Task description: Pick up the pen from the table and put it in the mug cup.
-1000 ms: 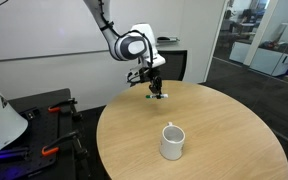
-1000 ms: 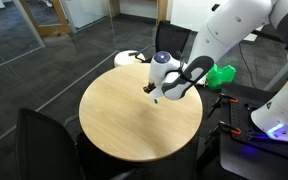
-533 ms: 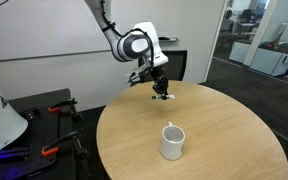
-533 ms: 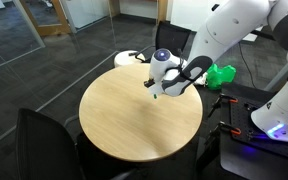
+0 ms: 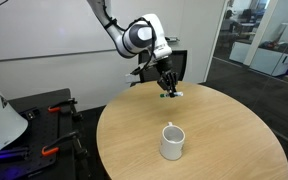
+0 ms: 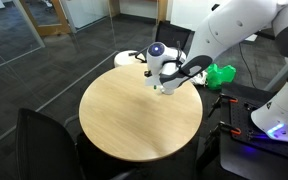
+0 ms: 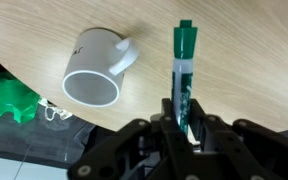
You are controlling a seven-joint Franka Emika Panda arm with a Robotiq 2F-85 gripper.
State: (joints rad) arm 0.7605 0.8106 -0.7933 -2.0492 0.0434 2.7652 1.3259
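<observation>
The picking-up part looks done. The robot's black gripper (image 5: 168, 86) has its jaws closed tight on the slim green pen with a whitish end (image 7: 184, 50). The pen hangs in the air over the far side of the big round tan wood desk (image 5: 229, 130).

What is left is to carry the pen to the plain white mug with a side handle (image 5: 172, 142) and drop it in. The mug stands upright, well apart from the pen, and looks empty.

Nothing on the desk is in the way. A bright green lumpy thing (image 6: 221, 75) and a black chair (image 6: 39, 140) sit off the desk.
</observation>
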